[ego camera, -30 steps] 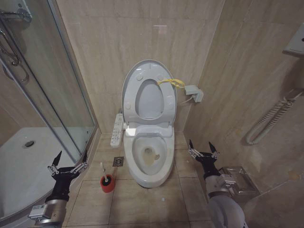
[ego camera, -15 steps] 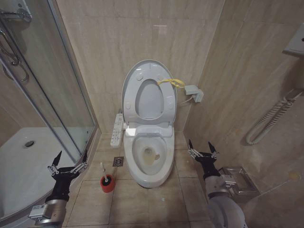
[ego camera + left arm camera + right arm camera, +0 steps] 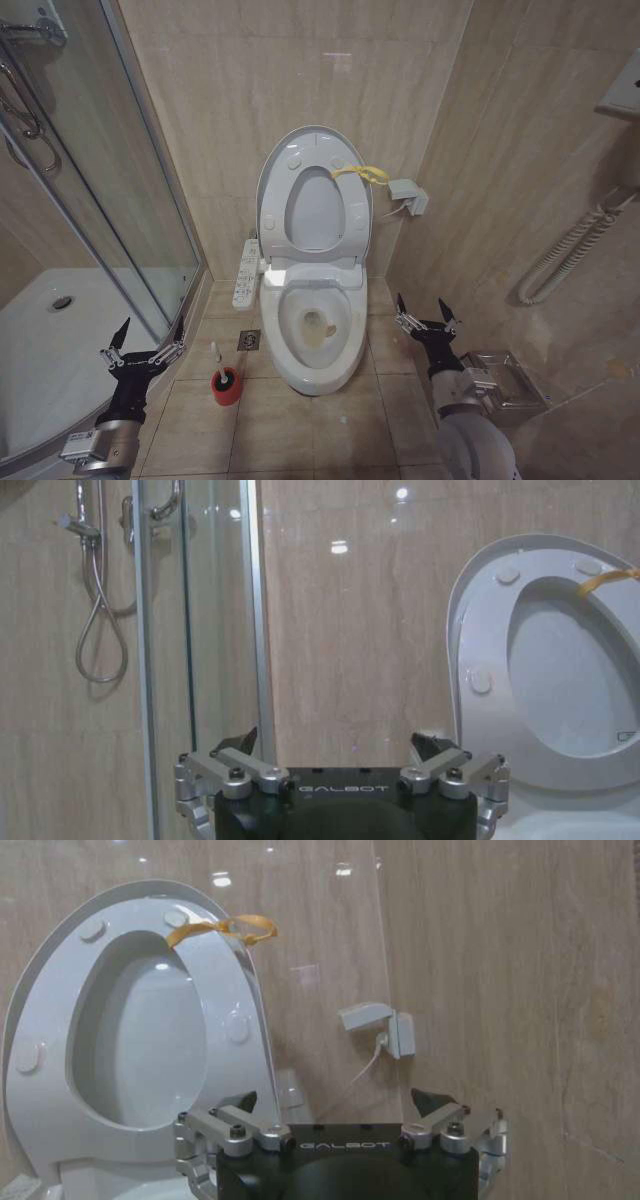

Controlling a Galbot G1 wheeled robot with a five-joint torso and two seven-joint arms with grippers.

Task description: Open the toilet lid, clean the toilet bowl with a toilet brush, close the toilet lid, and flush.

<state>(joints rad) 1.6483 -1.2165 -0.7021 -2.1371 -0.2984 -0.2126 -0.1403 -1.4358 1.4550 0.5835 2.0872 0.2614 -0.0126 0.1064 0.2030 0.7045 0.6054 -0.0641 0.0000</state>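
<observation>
1. Glossy white oval toilet lid [image 3: 313,190] up against wall: opening done
2. Dark-bristled white-handled toilet brush [image 3: 222,366] in red cup, floor left of stained white ceramic toilet bowl [image 3: 315,335]: scrubbing, closing, flushing remain
3. Left end effector [image 3: 145,345] and right end effector [image 3: 424,313] both wide open, empty

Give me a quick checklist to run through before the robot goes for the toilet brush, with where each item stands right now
1. Glossy white oval toilet lid raised against the wall: ok.
2. White ceramic toilet bowl exposed, yellowish stain visible: ok.
3. Toilet brush with thin white handle standing in its round red holder cup on the floor tiles: ok.
4. Left gripper open, empty, near the brush: ok.
5. Right gripper open, empty, apart from the bowl: ok.
6. Brush bristles' condition: cannot tell.
</observation>
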